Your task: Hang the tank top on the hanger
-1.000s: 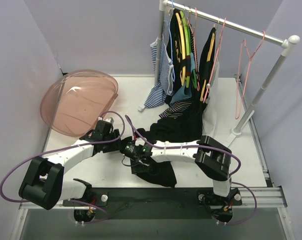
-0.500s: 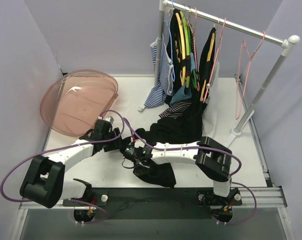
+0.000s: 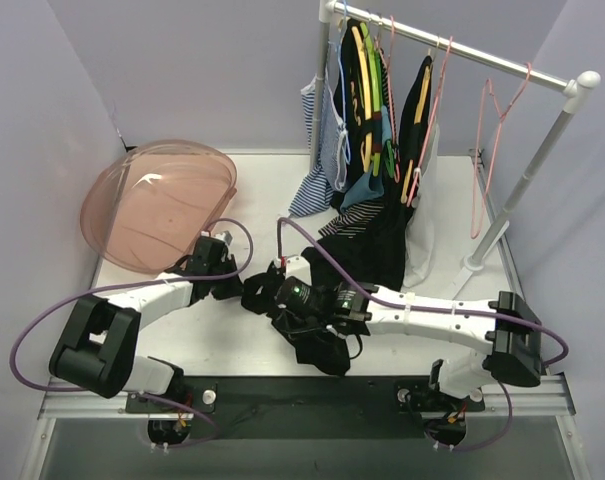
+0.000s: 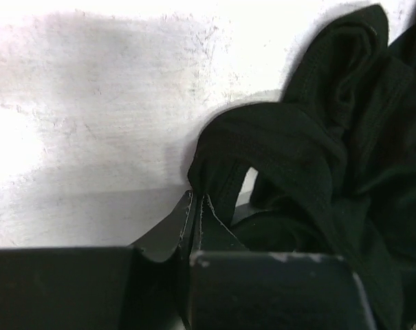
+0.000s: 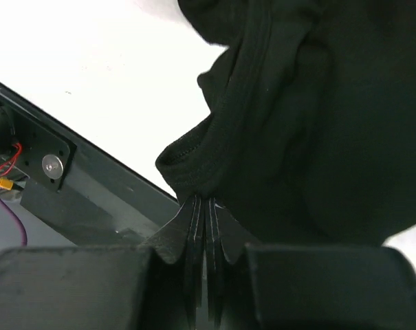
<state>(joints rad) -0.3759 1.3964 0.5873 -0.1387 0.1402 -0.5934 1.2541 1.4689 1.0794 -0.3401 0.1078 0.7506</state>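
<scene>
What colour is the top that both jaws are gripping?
Plain black; the tank top shows best in the right wrist view.

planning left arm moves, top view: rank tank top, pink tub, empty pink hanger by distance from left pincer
1. tank top, held in left pincer
2. pink tub, back left
3. empty pink hanger, far right rail

Open tabletop (image 3: 262, 190) between pink basket (image 3: 157, 205) and hanging clothes (image 3: 377, 225), rack post (image 3: 527, 185) blocking the right side.
</scene>
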